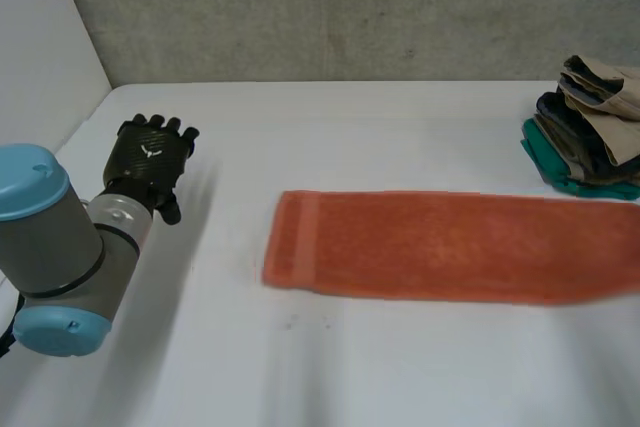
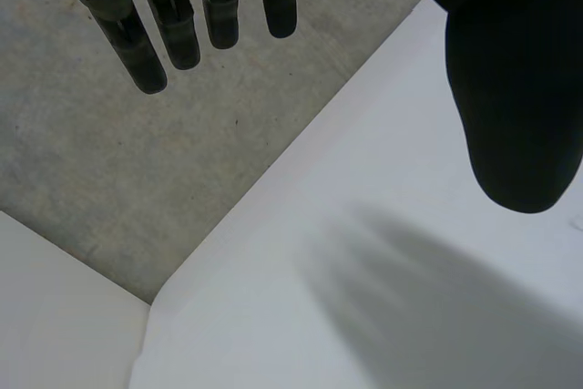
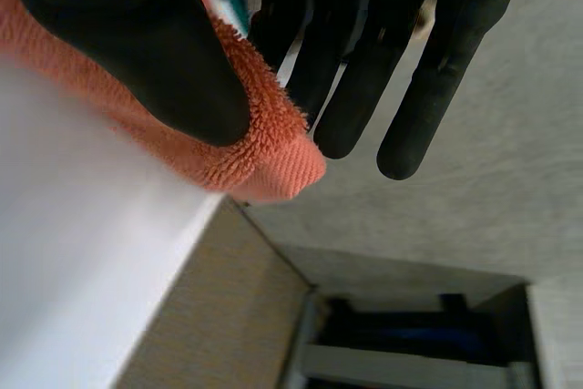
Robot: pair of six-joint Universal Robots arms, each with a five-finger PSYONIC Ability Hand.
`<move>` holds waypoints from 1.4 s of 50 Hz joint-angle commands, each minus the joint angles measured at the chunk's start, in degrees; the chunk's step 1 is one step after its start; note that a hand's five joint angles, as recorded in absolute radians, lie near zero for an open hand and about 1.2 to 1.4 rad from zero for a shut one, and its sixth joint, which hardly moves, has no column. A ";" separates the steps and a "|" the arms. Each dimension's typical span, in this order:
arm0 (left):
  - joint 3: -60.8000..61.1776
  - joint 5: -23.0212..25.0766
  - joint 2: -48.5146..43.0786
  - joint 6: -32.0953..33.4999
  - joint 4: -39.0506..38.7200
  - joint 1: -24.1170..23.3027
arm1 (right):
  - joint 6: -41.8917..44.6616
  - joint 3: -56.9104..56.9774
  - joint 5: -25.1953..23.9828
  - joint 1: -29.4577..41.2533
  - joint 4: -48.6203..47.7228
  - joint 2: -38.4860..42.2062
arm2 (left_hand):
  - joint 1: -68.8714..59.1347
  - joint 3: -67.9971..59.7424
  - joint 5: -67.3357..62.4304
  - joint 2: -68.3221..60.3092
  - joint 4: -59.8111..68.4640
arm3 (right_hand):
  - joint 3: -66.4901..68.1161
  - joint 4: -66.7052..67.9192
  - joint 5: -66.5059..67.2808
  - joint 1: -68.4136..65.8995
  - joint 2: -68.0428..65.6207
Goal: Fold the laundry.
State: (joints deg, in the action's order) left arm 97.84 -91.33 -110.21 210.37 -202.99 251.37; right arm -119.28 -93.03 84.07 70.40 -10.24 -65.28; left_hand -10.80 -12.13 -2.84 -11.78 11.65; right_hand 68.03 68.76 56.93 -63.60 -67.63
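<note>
Though fingers (image 3: 353, 88) look straight, right robot hand (image 3: 137, 43) seemingly pinches the towel (image 3: 273, 159).

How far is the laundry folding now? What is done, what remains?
Done: a stack of folded clothes sits far right on the table. In hand: the right robot hand pinches an end of the orange towel, which lies as a long strip. The left robot hand hovers open, apart from it. Left: likely fold the towel shorter and stack it.

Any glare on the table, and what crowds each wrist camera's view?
Head view: white table evenly lit, no glare. Left wrist view: open left hand up close, table matte. Right wrist view: right hand pinching the orange towel up close.
</note>
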 commanded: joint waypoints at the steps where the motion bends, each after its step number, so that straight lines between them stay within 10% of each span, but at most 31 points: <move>1: 0.42 -0.07 1.39 -0.31 0.05 0.00 | -8.15 1.19 -0.83 15.36 -4.78 -5.82 | 0.59 1.91 2.63 1.57 -1.43 | 11.97 11.24 13.07 -16.40 -12.37; 10: 0.86 -0.07 3.86 -2.68 0.40 -0.53 | -9.93 2.94 -9.77 49.86 -20.15 2.66 | 0.59 1.91 2.63 1.57 -1.43 | 11.97 11.24 13.07 -16.40 -12.37; 17: 0.69 -0.07 3.86 -3.04 0.31 -1.76 | -3.95 4.17 -18.14 59.23 -21.31 14.10 | 0.59 1.91 2.63 1.57 -1.43 | 11.97 11.24 13.07 -16.40 -12.37; 19: 0.42 -0.07 3.51 -3.04 0.05 -2.81 | -3.24 4.53 -17.98 59.41 -21.05 15.26 | 0.59 1.91 2.63 1.57 -1.43 | 11.86 11.13 12.96 -16.29 -12.27; 20: 0.25 -0.07 3.42 -3.04 0.05 -3.16 | -3.41 4.53 -16.49 59.24 -20.88 15.53 | 0.59 1.91 2.63 1.57 -1.43 | -20.28 -21.01 -19.18 15.85 19.88; 23: -0.63 -0.07 3.16 -3.04 -0.04 -4.48 | -5.43 2.95 -11.76 59.15 -19.91 14.22 | 0.59 1.91 2.63 1.57 -1.43 | -58.03 -58.76 -56.93 53.60 57.63; 36: -7.05 -0.16 -0.88 -3.04 -0.12 -13.80 | -34.34 -9.62 -5.05 42.72 -4.89 -2.84 | 0.42 1.74 2.46 1.40 -1.26 | -58.03 -58.76 -56.93 53.60 57.63; 46: -13.99 3.43 -8.44 -8.39 -0.04 -22.94 | -25.84 -16.74 -6.20 31.29 -6.19 -3.01 | -1.76 -0.44 0.28 -0.78 0.92 | -58.03 -58.76 -56.93 53.60 57.63; 70: -33.24 2.22 -32.96 -5.15 0.49 -26.72 | -32.24 -16.57 -5.58 35.77 -7.95 -2.84 | -7.99 -6.67 -5.95 -7.01 7.15 | -46.03 -46.76 -44.92 41.59 45.62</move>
State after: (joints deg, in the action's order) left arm 67.18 -86.31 -140.14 200.72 -202.45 224.19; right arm -151.61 -109.67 78.47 105.86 -17.03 -68.18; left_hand -14.88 -14.64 -5.00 -14.75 14.88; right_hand 12.37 12.49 2.96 -13.54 -12.55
